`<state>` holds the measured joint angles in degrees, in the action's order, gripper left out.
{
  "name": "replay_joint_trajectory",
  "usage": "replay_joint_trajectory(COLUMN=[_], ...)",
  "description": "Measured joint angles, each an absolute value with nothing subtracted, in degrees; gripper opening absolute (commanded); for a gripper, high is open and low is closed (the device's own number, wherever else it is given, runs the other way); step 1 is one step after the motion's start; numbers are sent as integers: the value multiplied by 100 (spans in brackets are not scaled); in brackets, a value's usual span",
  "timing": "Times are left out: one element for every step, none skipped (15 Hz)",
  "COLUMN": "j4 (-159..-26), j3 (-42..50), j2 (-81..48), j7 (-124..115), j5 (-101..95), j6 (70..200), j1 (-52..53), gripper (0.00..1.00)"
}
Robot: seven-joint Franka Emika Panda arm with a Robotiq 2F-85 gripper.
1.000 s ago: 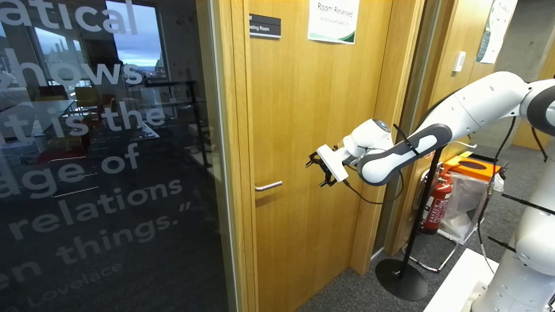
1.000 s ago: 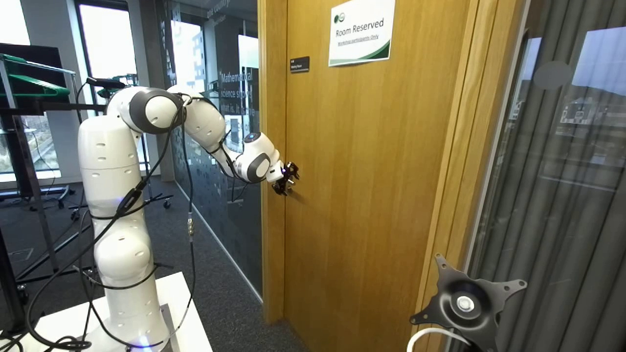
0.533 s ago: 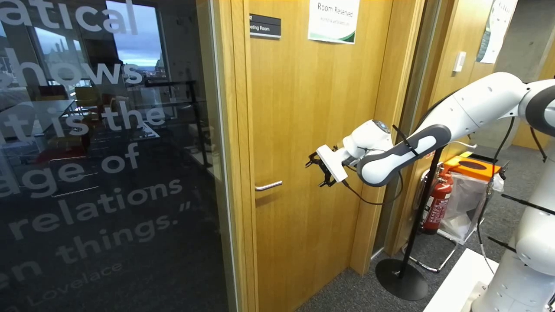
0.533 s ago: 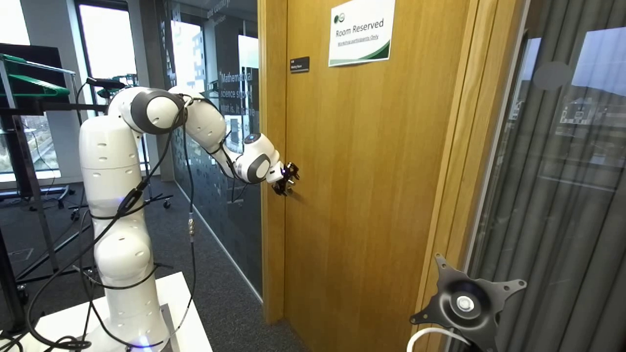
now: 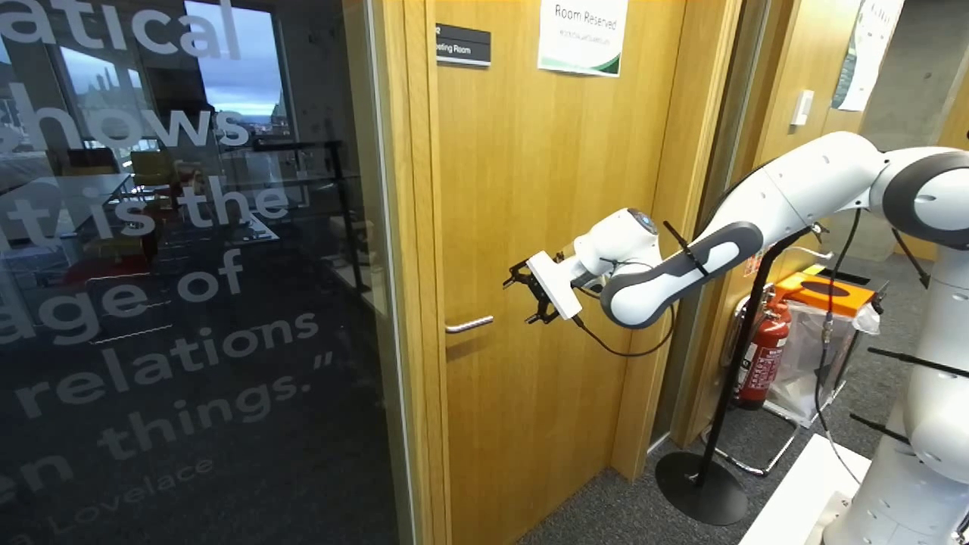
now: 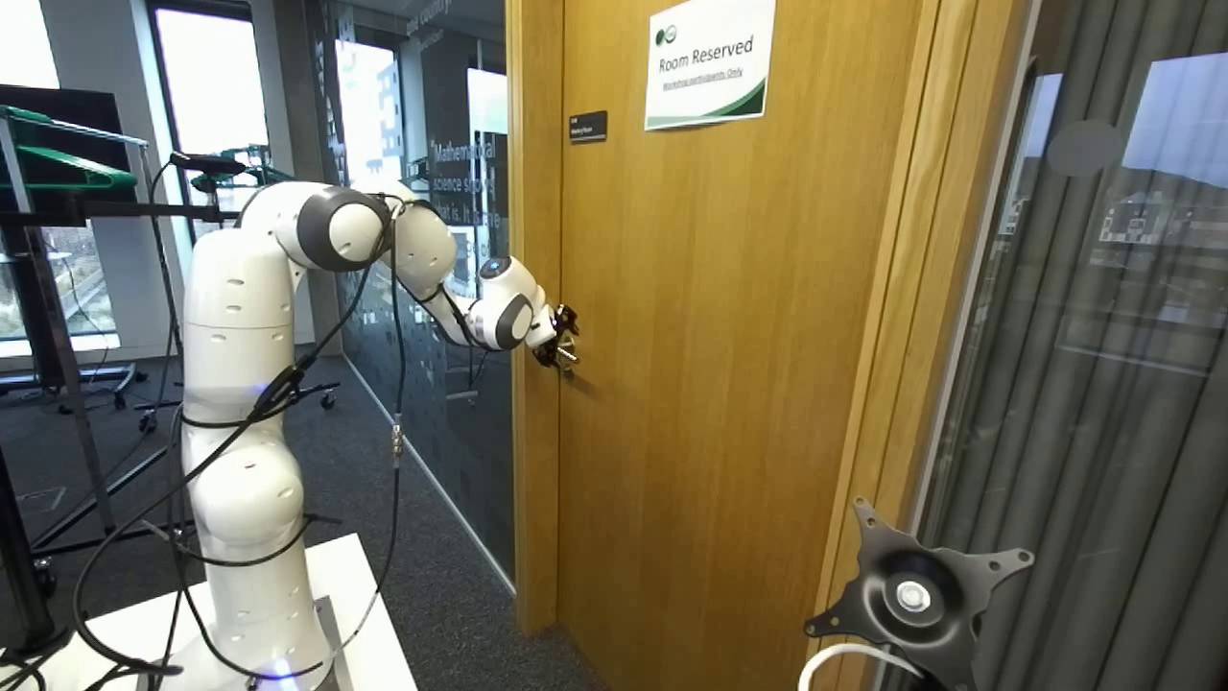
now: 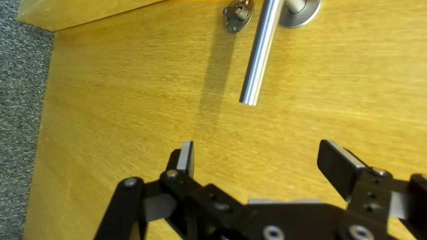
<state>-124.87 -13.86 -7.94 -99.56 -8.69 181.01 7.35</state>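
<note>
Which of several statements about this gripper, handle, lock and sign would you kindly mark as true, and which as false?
1. The gripper is open. True.
2. A lock sits beside the metal handle. True.
3. The gripper grasps the metal handle. False: the metal handle is not between its fingertips.
4. The paper sign reads "Room Reserved". True.
5. The paper sign hangs on the glass. False: it is on the wooden door.

In an exterior view, a white wall switch (image 5: 802, 108) sits at two o'clock, an orange-topped bin (image 5: 806, 299) at three, a red fire extinguisher (image 5: 768, 353) at its nine-o'clock side.
</note>
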Motion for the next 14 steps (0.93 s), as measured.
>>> replay_joint_trajectory(j4=[-12358, -12224, -12094, -11960, -11817, -11678, -11534, -11399, -11283, -11200, -11155, -11127, -11106, -11099], j3=[-1275, -1128, -945, -693, -402, -107, 196, 476, 707, 823, 846, 851, 853, 859], j2=[-889, -986, -1083, -1173, -1254, -1332, -1402, -1474, -1536, -1593, -1636, -1663, -1685, -1699], j7=[-10001, -10078, -10165, -10309, -10476, -10634, -10788, -10933, -11056, -11120, -11150, -11167, -11171, -11171], j5=[-986, -1116, -1244, -1397, -1549, -1678, -1802, -1884, -1928, -1932, -1931, -1931, -1929, -1929], j6=[18095, 18088, 18084, 18084, 18084, 18084, 18084, 18084, 18084, 18084, 18084, 18084, 18084, 18084], j1=[865, 1018, 1189, 1399, 1628, 1852, 2084, 2302, 2497, 2623, 2687, 2728, 2751, 2761], gripper=[100, 100, 100, 100, 100, 100, 100, 100, 100, 100, 100, 100, 100, 100])
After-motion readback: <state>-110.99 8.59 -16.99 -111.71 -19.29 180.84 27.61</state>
